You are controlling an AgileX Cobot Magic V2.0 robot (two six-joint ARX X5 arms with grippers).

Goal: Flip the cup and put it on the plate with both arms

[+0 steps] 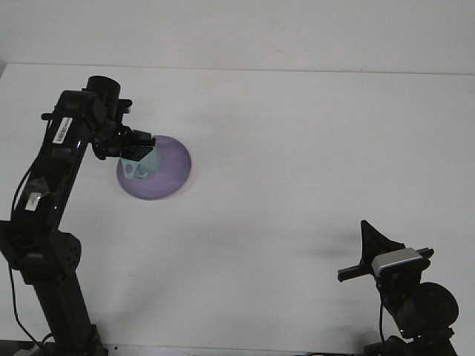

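Now | left gripper (138,150) clamps cup (139,165) | above plate (169,172) left edge

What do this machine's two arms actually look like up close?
Both are black. The left arm is built of boxy links with round joints, thin black cables looping alongside, and white stickers on its segments. The right arm shows a pointed black fin and a small silver-grey box on top.

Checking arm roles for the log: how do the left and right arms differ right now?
The left arm is raised and stretched over the table; the right arm sits folded low at the near edge. The left gripper holds the cup over the plate; the right gripper holds nothing. Both are black.
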